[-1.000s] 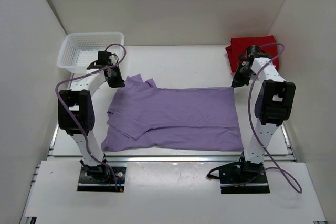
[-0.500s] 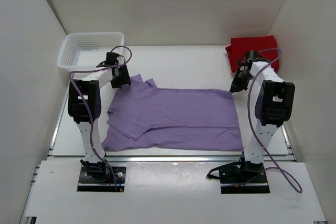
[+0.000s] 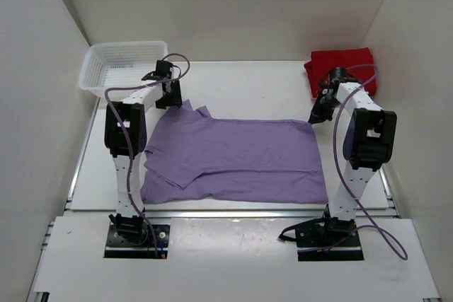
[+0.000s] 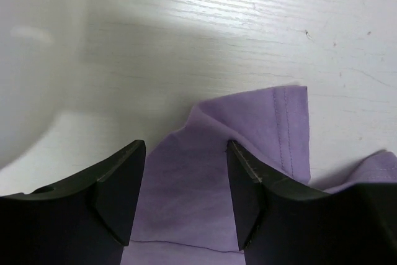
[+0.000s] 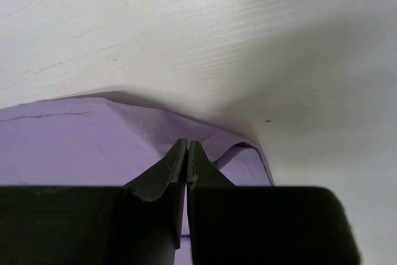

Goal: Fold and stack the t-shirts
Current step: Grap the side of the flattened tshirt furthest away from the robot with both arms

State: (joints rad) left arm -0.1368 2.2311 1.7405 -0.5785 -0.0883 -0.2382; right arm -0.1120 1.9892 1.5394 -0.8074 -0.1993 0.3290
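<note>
We are still getting hold of the far corners for the first fold. Our left pincer (image 4: pixel 184 148), spread, has swung over from the basket (image 3: pixel 117 68) side. The lavender shirt (image 3: pixel 241 157) has its sleeve corner between the tips, so next we lower and close. Our right pincer (image 5: pixel 187 145) stays pinching the hem corner, and the red shirt (image 3: pixel 340 68) lies just beyond it.

Far strip of the table (image 3: pixel 241 81) between the white basket (image 3: pixel 90 81) and the red shirt (image 3: pixel 341 67) is wide open, easy pass. The purple shirt (image 3: pixel 237 160) eats the whole middle. Bare lane down its left. On the right it's tight: the right arm (image 3: pixel 367 139) stands just beside the cloth, and the side walls (image 3: pixel 35 104) box everything in.
</note>
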